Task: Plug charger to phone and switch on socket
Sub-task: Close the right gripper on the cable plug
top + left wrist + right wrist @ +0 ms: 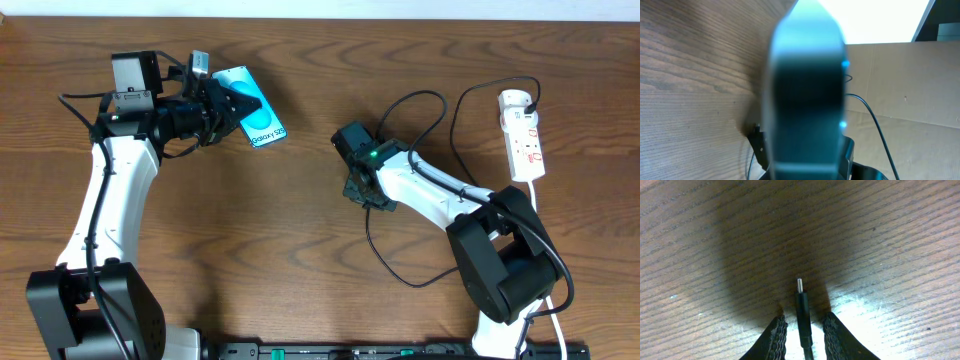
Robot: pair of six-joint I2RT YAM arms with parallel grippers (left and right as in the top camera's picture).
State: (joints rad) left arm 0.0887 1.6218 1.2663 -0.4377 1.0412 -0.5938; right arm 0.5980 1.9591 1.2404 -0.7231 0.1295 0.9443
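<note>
Charger [800, 300] and phone [262, 118] well apart, not yet joined.
Left fingers [222, 108] are clamping the phone at the far left; right fingers [777, 340] are open around the charger's tip over the middle of the counter [250, 250]; plugging in and switching the socket [525, 140], far right, are still waiting.

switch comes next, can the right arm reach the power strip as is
Probably yes: the power strip lies on its side of the table with only charger loops between, though the right gripper straddles the connector.
</note>
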